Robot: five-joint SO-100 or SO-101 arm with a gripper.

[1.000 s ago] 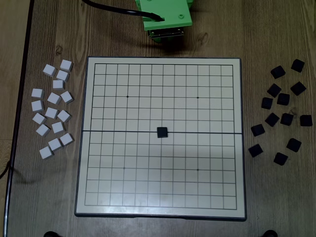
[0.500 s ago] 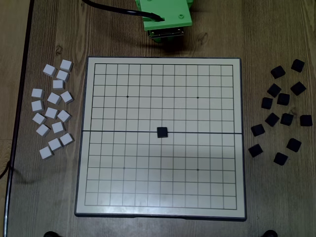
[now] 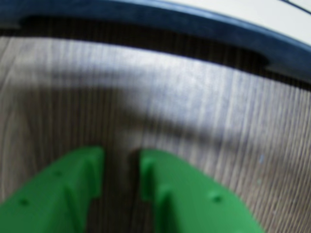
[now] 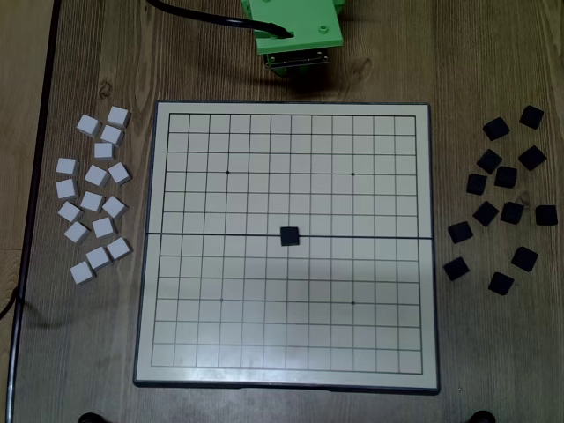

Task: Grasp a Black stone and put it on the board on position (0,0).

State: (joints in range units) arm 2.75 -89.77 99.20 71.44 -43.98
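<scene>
Looking down, one black stone [image 4: 289, 235] already sits mid-board [image 4: 414, 300]. Green hand [image 3: 121, 170] hangs empty above the wooden counter [image 3: 204, 111] by the top edge, fingers nearly together. It should open wide, then reach the loose black stones [image 4: 506, 176] on the right.

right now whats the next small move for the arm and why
Probably swing toward the loose square black stones right of the grid board in the overhead view. The green tool looks empty, jaws nearly closed over bare wooden table near the board's top edge, so it should also open.
</scene>
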